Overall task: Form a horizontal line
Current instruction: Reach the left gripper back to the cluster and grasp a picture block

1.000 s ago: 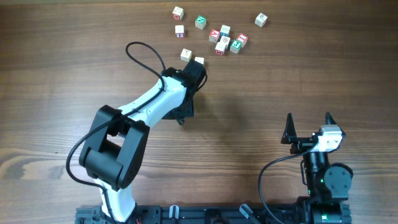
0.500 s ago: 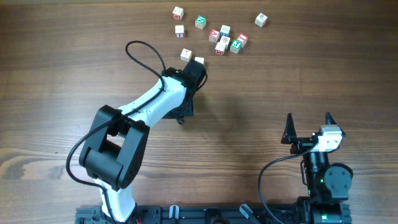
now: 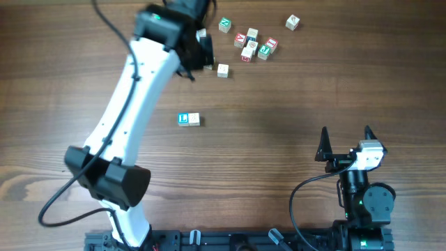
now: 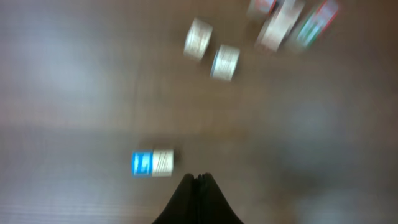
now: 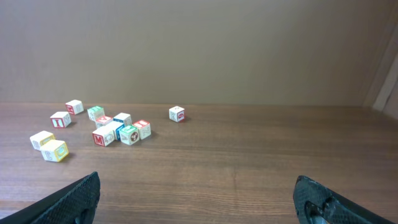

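Observation:
The horizontal line point(image 3: 189, 119) is a short row of two cubes set edge to edge, a blue-faced "L" and a pale one, mid-table. The blurred left wrist view shows the same pair point(image 4: 152, 163) just left of my left gripper point(image 4: 198, 180), which is shut with nothing in it. From overhead the left gripper point(image 3: 200, 50) hangs over the far side, beside the loose cubes. My right gripper point(image 3: 346, 138) rests near the front right, open and empty. In its own view it point(image 5: 199, 202) has only bare wood between the fingers.
Loose cubes lie at the far side: a single pale one point(image 3: 222, 70), a green-faced one point(image 3: 224, 25), a cluster point(image 3: 252, 43) and an outlier point(image 3: 293, 22). The right wrist view shows the cluster point(image 5: 118, 127) far ahead to the left.
The left arm has swung from mid-table out to the far side. The blue "L" and pale pair now shows mid-table. One of the two pale cubes by the arm no longer shows. The right arm has not moved.

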